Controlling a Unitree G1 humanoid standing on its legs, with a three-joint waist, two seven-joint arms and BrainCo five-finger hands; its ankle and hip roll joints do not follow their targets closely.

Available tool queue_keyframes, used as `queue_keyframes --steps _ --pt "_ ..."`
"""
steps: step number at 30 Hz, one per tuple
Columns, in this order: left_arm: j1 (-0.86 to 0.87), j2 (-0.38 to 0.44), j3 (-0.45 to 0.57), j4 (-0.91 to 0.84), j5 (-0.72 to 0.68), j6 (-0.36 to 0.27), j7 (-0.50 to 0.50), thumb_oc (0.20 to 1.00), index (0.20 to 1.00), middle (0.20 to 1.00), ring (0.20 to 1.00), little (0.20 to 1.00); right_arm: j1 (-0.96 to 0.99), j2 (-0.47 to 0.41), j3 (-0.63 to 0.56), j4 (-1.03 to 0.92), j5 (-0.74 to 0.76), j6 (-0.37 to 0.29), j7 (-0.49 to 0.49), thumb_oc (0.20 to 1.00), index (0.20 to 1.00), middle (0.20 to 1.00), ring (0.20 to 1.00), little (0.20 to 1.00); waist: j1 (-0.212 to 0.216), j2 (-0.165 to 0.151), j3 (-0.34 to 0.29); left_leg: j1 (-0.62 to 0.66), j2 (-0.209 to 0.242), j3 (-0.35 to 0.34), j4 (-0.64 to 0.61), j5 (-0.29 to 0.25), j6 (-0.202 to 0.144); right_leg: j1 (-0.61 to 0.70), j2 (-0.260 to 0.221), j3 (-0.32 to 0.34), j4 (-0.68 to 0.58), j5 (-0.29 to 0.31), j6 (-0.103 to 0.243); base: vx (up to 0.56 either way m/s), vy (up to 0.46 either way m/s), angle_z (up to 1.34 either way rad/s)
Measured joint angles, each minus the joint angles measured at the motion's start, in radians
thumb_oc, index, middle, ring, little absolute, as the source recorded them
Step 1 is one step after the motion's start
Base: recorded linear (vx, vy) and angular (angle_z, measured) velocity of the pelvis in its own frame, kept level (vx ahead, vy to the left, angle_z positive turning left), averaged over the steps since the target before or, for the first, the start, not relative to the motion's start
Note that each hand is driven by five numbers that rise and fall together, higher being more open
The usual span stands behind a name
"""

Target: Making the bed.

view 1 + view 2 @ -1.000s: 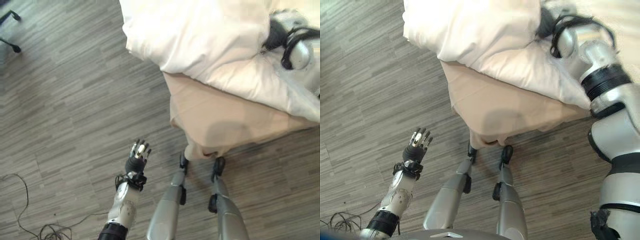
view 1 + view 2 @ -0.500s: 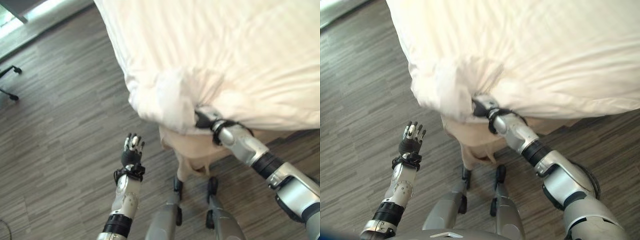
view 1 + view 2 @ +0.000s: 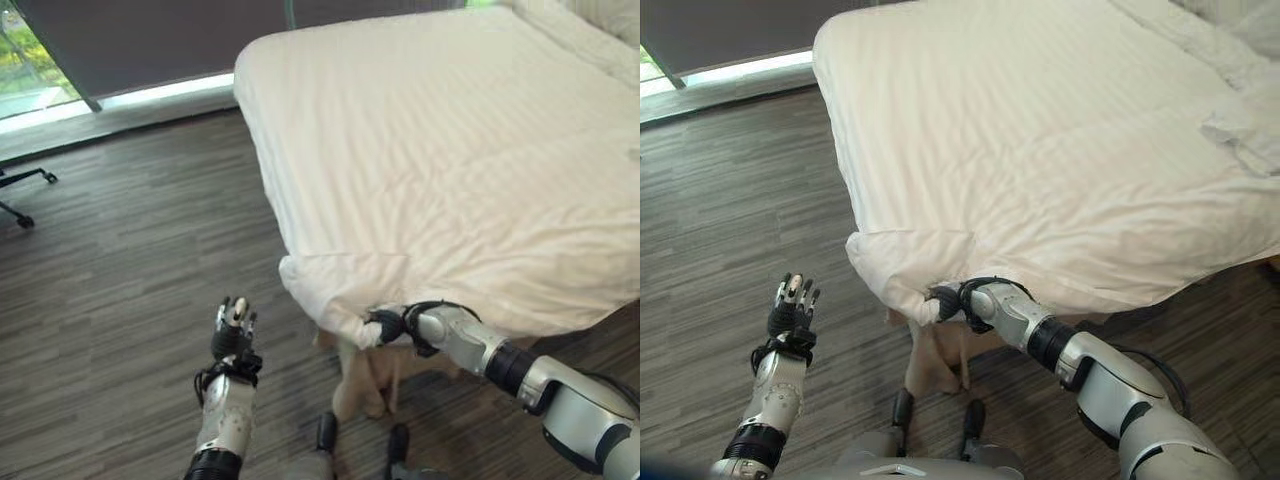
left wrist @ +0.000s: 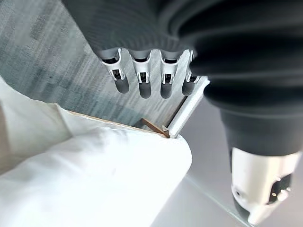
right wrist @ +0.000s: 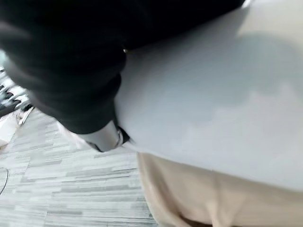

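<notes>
White duvet (image 3: 450, 150) covers bed, near corner pinched in right hand (image 3: 948, 301); left hand (image 3: 232, 335) raised over wood floor (image 3: 110, 260), fingers straight, holding nothing.

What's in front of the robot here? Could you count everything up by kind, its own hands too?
Robot hands: 2 (left hand, right hand)
White duvet: 1
Beige sheet beneath it: 1
Chair base on the floor: 1
Total: 5
</notes>
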Motion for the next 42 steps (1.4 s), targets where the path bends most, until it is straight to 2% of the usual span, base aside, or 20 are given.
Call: queue_keyframes --steps 2,3,5,7,8,10,11,12,14,16,18,19,23,25,27,31,35,38,41,42 --pt "0.0 0.001 0.018 0.0 -0.001 -0.004 -0.002 1.0 1.0 1.0 1.0 1.0 0.004 -0.016 0.0 -0.031 0.024 0.003 0.013 0.2 0.2 0.2 0.2 0.2 0.009 -0.006 -0.003 0.01 0.001 0.0 0.0 0.001 0.002 0.007 0.0 0.002 -0.001 -0.002 0.001 0.04 0.031 0.03" --pt "0.005 0.015 0.042 -0.002 -0.001 0.0 -0.012 1.0 1.0 1.0 1.0 1.0 0.015 -0.096 -0.038 -0.117 0.082 0.006 0.057 0.2 0.2 0.2 0.2 0.2 0.018 -0.016 -0.008 0.025 0.001 -0.002 0.0 -0.005 0.002 0.028 0.0 -0.006 0.0 -0.008 0.003 0.0 0.032 0.1" --pt "0.025 0.023 0.066 -0.002 -0.001 -0.002 -0.013 1.0 1.0 1.0 1.0 1.0 0.038 -0.115 -0.089 -0.129 0.123 0.0 0.064 0.2 0.2 0.2 0.2 0.2 0.017 -0.027 -0.011 0.047 0.0 -0.002 0.0 -0.006 0.004 0.051 0.001 -0.006 0.0 -0.012 0.005 0.0 0.036 0.08" --pt "0.046 0.026 0.093 -0.009 -0.001 0.001 -0.026 1.0 1.0 1.0 1.0 1.0 0.092 -0.207 -0.132 -0.231 0.18 -0.006 0.078 0.2 0.2 0.2 0.2 0.2 0.026 -0.039 -0.013 0.054 -0.002 -0.003 0.0 -0.01 0.012 0.058 -0.003 -0.008 0.0 -0.018 0.006 0.0 0.021 0.04" --pt "0.067 0.046 0.102 -0.007 0.001 0.003 -0.034 1.0 1.0 1.0 1.0 1.0 0.135 -0.287 -0.176 -0.304 0.23 -0.014 0.093 0.2 0.2 0.2 0.2 0.2 0.017 -0.057 -0.007 0.062 -0.004 -0.001 -0.001 -0.011 0.014 0.066 -0.004 -0.006 0.0 -0.018 0.006 0.0 0.0 0.0" --pt "0.093 0.071 0.108 -0.018 0.002 0.01 -0.044 1.0 1.0 1.0 1.0 1.0 0.263 -0.367 -0.277 -0.414 0.29 -0.013 0.113 0.2 0.2 0.2 0.2 0.2 0.019 -0.084 -0.007 0.064 -0.005 -0.003 -0.001 -0.013 0.014 0.069 -0.005 -0.008 0.0 -0.02 0.008 -0.01 0.002 0.02" --pt "0.112 0.085 0.118 -0.025 0.003 0.011 -0.048 1.0 1.0 1.0 1.0 1.0 0.323 -0.384 -0.33 -0.44 0.327 -0.01 0.114 0.2 0.2 0.2 0.2 0.2 0.026 -0.099 -0.003 0.064 -0.006 -0.004 -0.001 -0.014 0.015 0.07 -0.006 -0.009 0.0 -0.021 0.01 -0.04 0.019 0.02" --pt "0.126 0.1 0.107 -0.025 0.008 0.018 -0.056 1.0 1.0 1.0 1.0 1.0 0.426 -0.392 -0.411 -0.462 0.385 0.0 0.115 0.2 0.2 0.2 0.2 0.2 0.014 -0.123 0.006 0.063 -0.008 -0.003 -0.001 -0.019 0.01 0.068 -0.007 -0.008 0.0 -0.022 0.012 -0.05 0.023 0.06" --pt "0.13 0.1 0.1 -0.043 0.012 0.027 -0.069 1.0 1.0 1.0 1.0 1.0 0.595 -0.445 -0.553 -0.556 0.422 0.007 0.117 0.2 0.2 0.2 0.2 0.2 0.026 -0.14 0.021 0.054 -0.016 -0.008 -0.001 -0.02 0.012 0.061 -0.014 -0.014 0.0 -0.025 0.016 -0.04 0.017 0.06" --pt "0.131 0.102 0.097 -0.043 0.013 0.035 -0.076 1.0 1.0 1.0 1.0 1.0 0.623 -0.461 -0.588 -0.565 0.434 0.011 0.126 0.2 0.2 0.2 0.2 0.2 0.017 -0.164 0.037 0.045 -0.024 -0.003 -0.001 -0.022 0.014 0.051 -0.023 -0.009 0.0 -0.024 0.02 -0.04 0.017 -0.01" --pt "0.113 0.103 0.089 -0.063 0.024 0.034 -0.077 1.0 1.0 1.0 1.0 1.0 0.677 -0.413 -0.628 -0.542 0.484 0.008 0.129 0.2 0.2 0.2 0.2 0.2 0.038 -0.19 0.058 0.04 -0.026 -0.006 0.0 -0.024 0.019 0.048 -0.027 -0.012 0.0 -0.027 0.026 -0.02 0.017 0.04" --pt "0.111 0.105 0.085 -0.065 0.04 0.04 -0.076 1.0 1.0 1.0 1.0 1.0 0.663 -0.393 -0.6 -0.532 0.496 0.028 0.13 0.2 0.2 0.2 0.2 0.2 0.041 -0.204 0.068 0.039 -0.03 -0.004 0.0 -0.028 0.024 0.046 -0.03 -0.01 0.0 -0.028 0.028 0.0 0.0 0.0" --pt "0.102 0.119 0.072 -0.065 0.053 0.041 -0.075 1.0 1.0 1.0 1.0 1.0 0.657 -0.298 -0.578 -0.494 0.493 0.039 0.137 0.2 0.2 0.2 0.2 0.2 0.041 -0.216 0.087 0.034 -0.041 -0.003 0.0 -0.031 0.032 0.042 -0.04 -0.009 0.0 -0.025 0.031 -0.02 0.037 0.0" --pt "0.096 0.12 0.076 -0.055 0.058 0.041 -0.062 1.0 1.0 1.0 1.0 1.0 0.6 -0.19 -0.552 -0.376 0.493 0.043 0.129 0.2 0.2 0.2 0.2 0.2 0.038 -0.222 0.09 0.03 -0.044 0.004 0.0 -0.032 0.033 0.035 -0.043 -0.001 0.0 -0.024 0.032 -0.01 0.04 -0.09" --pt "0.059 0.117 0.083 -0.03 0.081 0.046 -0.041 1.0 1.0 1.0 1.0 1.0 0.529 -0.132 -0.505 -0.305 0.455 0.057 0.091 0.2 0.2 0.2 0.2 0.2 0.038 -0.21 0.103 0.035 -0.047 0.01 0.0 -0.033 0.032 0.035 -0.046 0.009 0.0 -0.023 0.035 -0.01 0.046 -0.13" --pt "0.039 0.116 0.086 -0.031 0.083 0.051 -0.031 1.0 1.0 1.0 1.0 1.0 0.499 -0.095 -0.47 -0.291 0.449 0.069 0.056 0.2 0.2 0.2 0.2 0.2 0.038 -0.195 0.114 0.048 -0.044 0.025 0.0 -0.037 0.027 0.043 -0.045 0.02 0.0 -0.023 0.035 -0.01 0.036 -0.09" --pt "0.044 0.112 0.075 -0.033 0.083 0.056 -0.033 1.0 1.0 1.0 1.0 1.0 0.44 -0.118 -0.398 -0.224 0.515 0.094 0.056 0.2 0.2 0.2 0.2 0.2 0.042 -0.186 0.117 0.06 -0.038 0.024 -0.001 -0.044 0.018 0.057 -0.04 0.018 0.0 -0.023 0.035 -0.02 0.014 -0.02" --pt "0.023 0.131 0.01 -0.034 0.083 0.06 -0.045 1.0 1.0 1.0 1.0 1.0 0.248 -0.236 -0.215 -0.18 0.619 0.117 0.096 0.2 0.2 0.2 0.2 0.2 0.045 -0.173 0.123 0.058 -0.038 0.023 0.0 -0.041 0.023 0.054 -0.039 0.017 0.0 -0.019 0.036 -0.02 0.004 0.02" --pt "0.033 0.13 0.013 -0.032 0.082 0.06 -0.049 1.0 1.0 1.0 1.0 1.0 0.238 -0.254 -0.214 -0.204 0.625 0.117 0.112 0.2 0.2 0.2 0.2 0.2 0.048 -0.173 0.122 0.058 -0.037 0.025 0.0 -0.041 0.024 0.053 -0.038 0.019 0.0 -0.019 0.036 0.0 0.004 0.0" --pt "0.041 0.13 0.015 -0.03 0.082 0.06 -0.05 1.0 1.0 1.0 1.0 1.0 0.244 -0.255 -0.214 -0.208 0.624 0.117 0.113 0.31 0.31 0.31 0.31 0.31 0.046 -0.173 0.122 0.058 -0.037 0.026 0.0 -0.04 0.025 0.053 -0.038 0.021 0.0 -0.019 0.036 0.0 0.012 -0.06"
